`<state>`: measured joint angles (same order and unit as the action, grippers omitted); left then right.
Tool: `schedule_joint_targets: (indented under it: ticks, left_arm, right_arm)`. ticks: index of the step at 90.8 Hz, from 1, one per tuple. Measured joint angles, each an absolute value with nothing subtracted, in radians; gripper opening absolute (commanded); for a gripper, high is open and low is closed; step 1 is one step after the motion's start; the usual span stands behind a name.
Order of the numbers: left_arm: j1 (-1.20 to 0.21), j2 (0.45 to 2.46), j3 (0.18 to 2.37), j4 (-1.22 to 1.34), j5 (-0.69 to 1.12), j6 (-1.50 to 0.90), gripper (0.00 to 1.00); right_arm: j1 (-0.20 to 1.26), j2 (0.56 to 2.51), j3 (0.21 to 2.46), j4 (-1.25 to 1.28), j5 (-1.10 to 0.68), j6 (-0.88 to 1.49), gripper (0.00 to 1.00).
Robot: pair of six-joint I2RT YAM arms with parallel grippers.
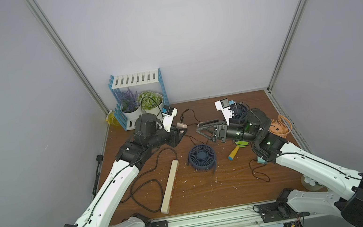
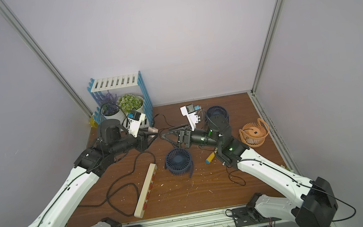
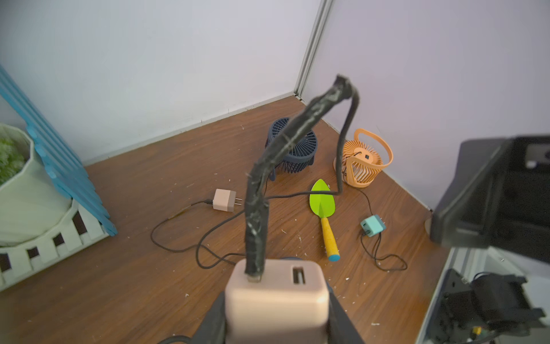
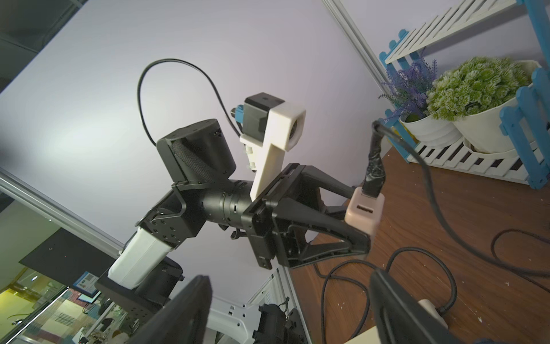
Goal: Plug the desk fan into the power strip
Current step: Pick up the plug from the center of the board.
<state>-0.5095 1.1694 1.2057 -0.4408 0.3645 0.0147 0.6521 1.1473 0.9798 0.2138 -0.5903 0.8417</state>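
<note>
**Figure: plugging in the desk fan, early-to-middle stage.** The left pincer (image 1: 180, 129) pinches a pink plug adapter (image 3: 276, 297) by its sides and holds it clear of the counter (image 1: 212, 193), over the back half; a taped black cable (image 3: 285, 143) rises from the adapter's outer face; the prongs are hidden and seem to point back into the grip. The right pincer (image 1: 198, 127) faces the adapter from just beside it, jaws spread with nothing between them. The power strip (image 1: 171, 186) lies on the counter nearer the front, well apart from the adapter, between the loops of its thick black cord (image 4: 416, 249) and a navy fan (image 1: 201, 156); none of the red sockets that show carries a plug. Which fan the held cable runs to cannot be told; a second navy fan (image 2: 217, 113) and an orange fan (image 2: 254, 133) stand by the right arm.

Done, as it appears: the plug is in hand and off the counter. Left to do: probably a hand-over or re-grip so that the prongs lead; then carrying the adapter down to the strip, lining the prongs up with a socket, and pressing home; the strip lies loose and may slide under that push, so the free pincer would likely need to steady it.
</note>
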Motion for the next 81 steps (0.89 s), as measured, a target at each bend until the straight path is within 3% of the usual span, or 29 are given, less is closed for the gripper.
schedule_joint_targets:
  ticks: [32,69,81]
  left_arm:
    - [-0.664,1.123,1.123,-0.440,0.253,0.335,0.22]
    - [-0.679,1.090,1.091,-0.426,0.270,0.421,0.24]
    - [-0.685,1.088,1.089,-0.430,0.284,0.443,0.25]
  right_arm:
    - [0.714,1.205,1.065,-0.120,-0.522,0.735,0.60]
    - [0.713,1.249,1.065,-0.150,-0.557,0.747,0.57]
    - [0.713,1.254,1.065,-0.146,-0.590,0.755,0.50]
